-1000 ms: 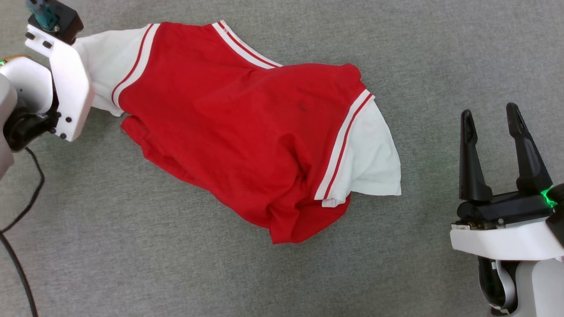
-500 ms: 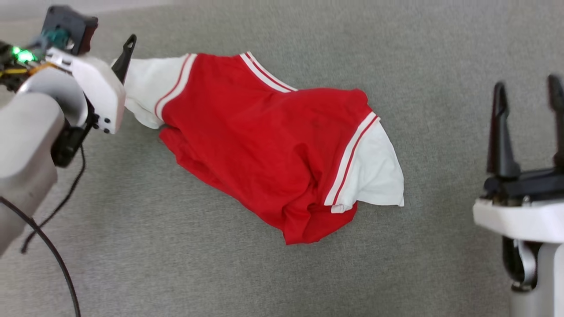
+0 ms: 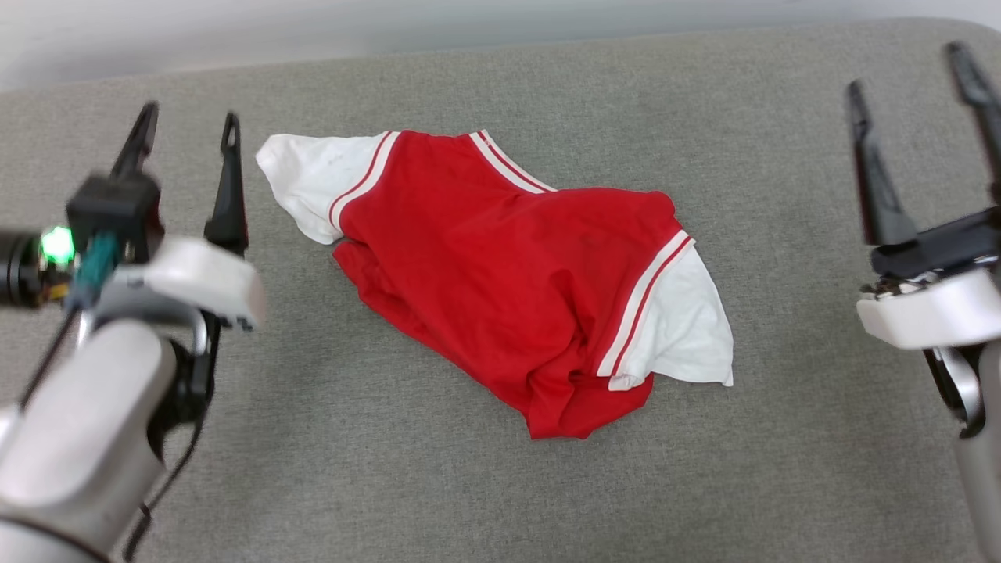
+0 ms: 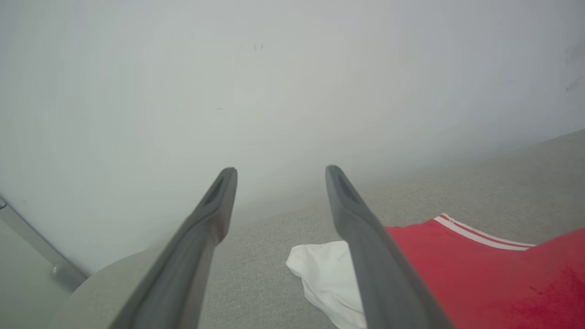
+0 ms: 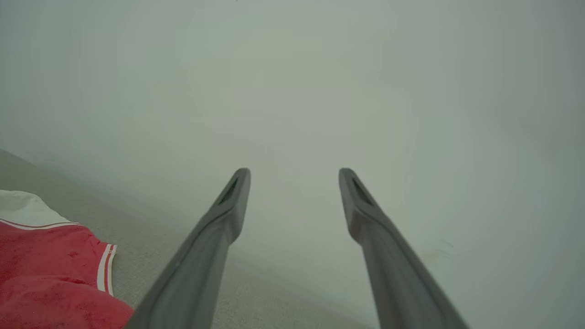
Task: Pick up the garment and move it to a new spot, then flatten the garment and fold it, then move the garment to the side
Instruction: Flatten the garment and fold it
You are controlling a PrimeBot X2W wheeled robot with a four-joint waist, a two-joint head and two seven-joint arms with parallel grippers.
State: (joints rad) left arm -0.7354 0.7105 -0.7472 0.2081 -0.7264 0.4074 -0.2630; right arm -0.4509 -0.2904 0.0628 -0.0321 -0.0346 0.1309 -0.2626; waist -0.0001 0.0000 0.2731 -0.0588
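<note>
Starting on grey tabletop (image 3: 469,500): hovering wide apart with left claw (image 3: 188,117) and right claw (image 3: 907,70), both released, gripping nothing. Beyond, spotting garment (image 3: 500,274) lying rumpled mid-tabletop, seemingly relocated already, with flattening, folding, sidelining remaining. Having just dropped white sleeve (image 3: 305,176), backing left claw away.

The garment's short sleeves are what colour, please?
White, edged with white-and-red striped trim, on the red garment; clearest in the head view.

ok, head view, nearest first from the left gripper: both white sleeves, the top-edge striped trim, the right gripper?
From the left gripper:
1. Upper-left white sleeve, just beside it.
2. Top-edge striped trim, top middle.
3. Lower-right white sleeve.
4. Right gripper, far right.
</note>
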